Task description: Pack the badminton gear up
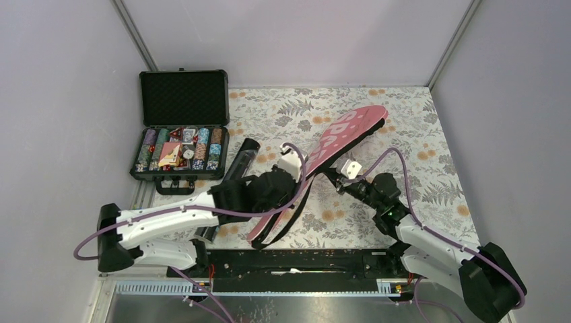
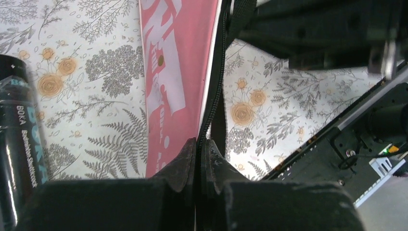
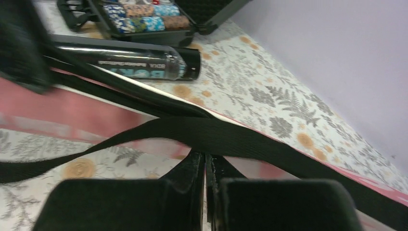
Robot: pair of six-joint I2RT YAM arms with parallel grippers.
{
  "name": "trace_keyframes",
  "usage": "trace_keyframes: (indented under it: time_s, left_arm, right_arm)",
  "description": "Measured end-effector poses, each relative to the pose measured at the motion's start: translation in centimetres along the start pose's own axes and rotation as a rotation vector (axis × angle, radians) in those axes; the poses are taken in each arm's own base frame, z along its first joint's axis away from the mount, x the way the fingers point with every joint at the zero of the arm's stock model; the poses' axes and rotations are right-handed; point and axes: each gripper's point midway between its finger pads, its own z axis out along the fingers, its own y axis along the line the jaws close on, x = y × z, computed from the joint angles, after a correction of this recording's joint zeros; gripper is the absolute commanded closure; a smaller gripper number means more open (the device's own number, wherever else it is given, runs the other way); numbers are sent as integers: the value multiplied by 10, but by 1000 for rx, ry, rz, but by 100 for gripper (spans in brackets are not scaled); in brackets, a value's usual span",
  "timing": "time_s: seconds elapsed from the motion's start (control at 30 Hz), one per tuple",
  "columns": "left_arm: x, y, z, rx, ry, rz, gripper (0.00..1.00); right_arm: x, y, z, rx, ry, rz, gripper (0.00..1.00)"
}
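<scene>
The edge of the pink racket bag [image 1: 350, 128] is pinched by the closed left gripper [image 2: 199, 143]; the right gripper [image 3: 206, 156] is closed, apparently on its strap [image 3: 240, 139].

The racket bag [image 1: 343, 131] is held slanted above the table [image 1: 431, 155], its wide end far and to the right, its narrow end near and toward the middle, between the two arms. The tube [image 1: 244, 158] lies on the table just left of the bag and almost parallel to it, its near part under the left arm. Further left, at the far left corner, stands the case [image 1: 225, 151], with the lid [image 1: 183, 97] upright behind it and the chips [image 1: 158, 145] in rows inside. The left gripper [image 2: 199, 154] is at the bag's edge, with the tube on its left. The right gripper [image 3: 206, 166] is right of the bag, and the strap [image 3: 216, 137] crosses just in front of its tips.
</scene>
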Motion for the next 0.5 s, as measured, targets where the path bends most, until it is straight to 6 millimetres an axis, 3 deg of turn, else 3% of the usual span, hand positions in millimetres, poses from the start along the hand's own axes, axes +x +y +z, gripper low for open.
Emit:
trace_keyframes:
  time_s: [0.13,0.23,0.37,0.5]
  left_arm:
    - [-5,-3,23,2,13,-19,97]
    - [-6,-7,37,11,21,-29,78]
    - [-5,-12,45,37,32,-1,45]
    - [-18,-17,33,89,26,63,40]
  right_arm:
    - [-3,25,3,-50,-2,15,100]
    - [0,32,1,-36,10,90,100]
    - [11,27,-4,44,76,230,100]
    - [18,17,-6,131,141,339,100]
